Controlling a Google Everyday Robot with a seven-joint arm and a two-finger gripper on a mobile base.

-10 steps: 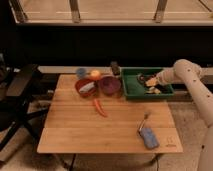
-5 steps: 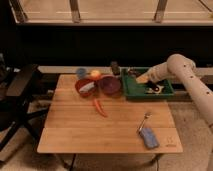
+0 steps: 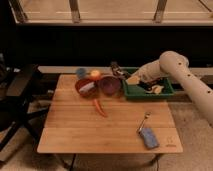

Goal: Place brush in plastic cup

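Observation:
The brush [image 3: 115, 68], short and dark, stands at the table's back edge between the dark purple bowl [image 3: 110, 85] and the green tray [image 3: 165, 92]. My gripper [image 3: 133, 78] reaches in from the right over the tray's left end. It is shut, just right of and below the brush, and I cannot tell whether it touches the brush. The white arm [image 3: 170, 62] runs back to the right. The light-blue plastic cup [image 3: 81, 73] stands at the back left, behind the red bowl [image 3: 86, 88], well left of the gripper.
An orange fruit [image 3: 95, 75] sits between cup and bowls. A red-orange pepper [image 3: 100, 108] lies mid-table. A flat blue pad with a metal stick [image 3: 148, 136] lies front right. Pale items [image 3: 158, 90] lie in the tray. A dark chair [image 3: 20, 92] stands left of the table.
The arm has swung left, carrying the shut gripper from over the tray's middle to its left end beside the brush. The brush, cup and bowls have stayed put.

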